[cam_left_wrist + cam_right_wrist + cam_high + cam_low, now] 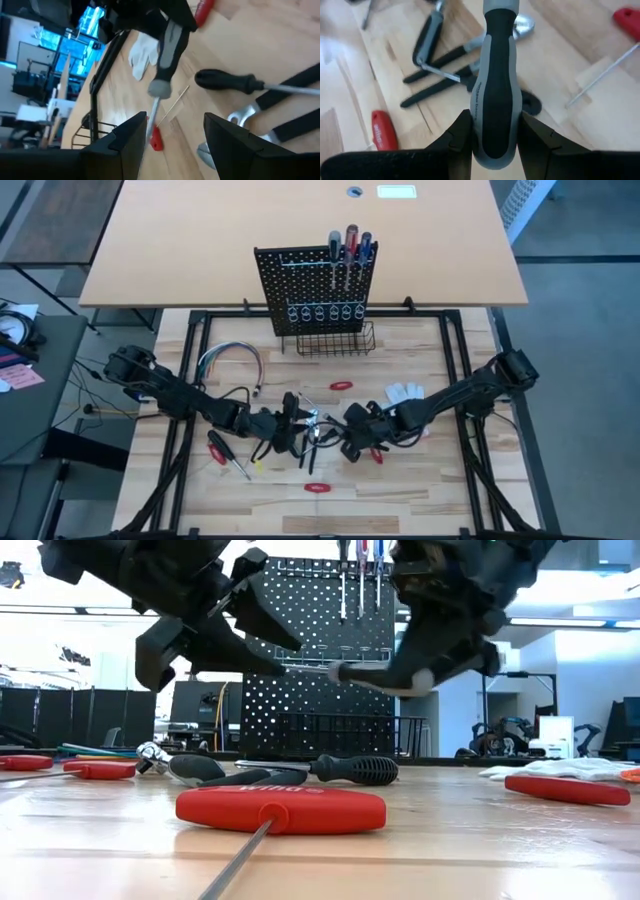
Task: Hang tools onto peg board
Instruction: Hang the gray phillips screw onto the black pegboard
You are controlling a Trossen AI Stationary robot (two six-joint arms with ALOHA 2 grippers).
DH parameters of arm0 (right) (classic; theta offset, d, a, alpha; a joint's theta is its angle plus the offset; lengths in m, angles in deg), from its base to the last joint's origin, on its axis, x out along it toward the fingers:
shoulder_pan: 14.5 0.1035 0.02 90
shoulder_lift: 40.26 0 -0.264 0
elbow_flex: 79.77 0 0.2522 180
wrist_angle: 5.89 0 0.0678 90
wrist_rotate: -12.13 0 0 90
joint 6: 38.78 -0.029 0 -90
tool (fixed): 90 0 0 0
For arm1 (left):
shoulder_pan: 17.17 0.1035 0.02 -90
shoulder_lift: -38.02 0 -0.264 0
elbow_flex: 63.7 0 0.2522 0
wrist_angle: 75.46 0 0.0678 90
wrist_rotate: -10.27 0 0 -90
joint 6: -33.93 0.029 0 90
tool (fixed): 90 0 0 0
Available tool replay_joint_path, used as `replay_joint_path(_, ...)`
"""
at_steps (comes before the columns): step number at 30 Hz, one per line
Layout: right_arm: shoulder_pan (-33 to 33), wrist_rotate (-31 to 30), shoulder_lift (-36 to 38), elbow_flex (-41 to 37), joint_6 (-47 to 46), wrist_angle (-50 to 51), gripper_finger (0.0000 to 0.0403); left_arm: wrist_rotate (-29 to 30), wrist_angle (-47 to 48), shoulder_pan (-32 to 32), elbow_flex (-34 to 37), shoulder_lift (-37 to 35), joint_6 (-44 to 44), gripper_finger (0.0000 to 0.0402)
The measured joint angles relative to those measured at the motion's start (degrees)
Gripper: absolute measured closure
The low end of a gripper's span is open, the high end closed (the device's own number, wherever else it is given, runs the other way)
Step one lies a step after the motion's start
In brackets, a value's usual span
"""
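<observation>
Mid-handover: right gripper [492, 135] clamps grey-and-black-handled screwdriver [495, 85]; left gripper [172, 135] jaws apart, should grasp next.

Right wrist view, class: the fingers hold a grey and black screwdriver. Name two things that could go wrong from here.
1. The right gripper holds the screwdriver by the handle only, so the handle may pivot or slip on the way to the peg board.
2. The left gripper is open, close to the right one, over a heap of loose tools. The arms could touch, or the shaft could snag the heap.
</observation>
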Motion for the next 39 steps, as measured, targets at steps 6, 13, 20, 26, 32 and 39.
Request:
replay_joint_path(6, 0.4, 1.1, -0.8, -0.1, 0.6, -1.9, 0.0290, 1.0, 0.2, 1.4, 0.3, 0.1, 3.5, 0.0210)
replay_joint_path(13, 0.4, 1.2, -0.8, -0.1, 0.9, -2.7, 0.0290, 4.9, 0.4, 3.7, 0.3, 0.1, 2.6, 0.0214)
replay_joint_path(20, 0.5, 1.2, -0.8, -0.1, 0.9, -2.6, 0.0290, 5.7, 1.8, 3.9, 0.3, 0.1, 0.8, 0.0283)
replay_joint_path(26, 0.5, 1.2, -0.8, -0.1, 1.0, -2.5, 0.0290, 5.8, 3.9, 3.8, 0.3, 0.1, -1.8, 0.0357)
replay_joint_path(32, 0.5, 1.2, -0.7, -0.1, 2.6, -2.5, 0.0289, 2.8, 7.1, 3.9, 0.5, 0.1, -5.9, 0.0392)
replay_joint_path(39, 0.8, 0.3, 0.5, -0.1, 5.9, -1.9, 0.0194, 0.1, 4.6, 4.3, 0.3, -0.1, -14.5, 0.0398)
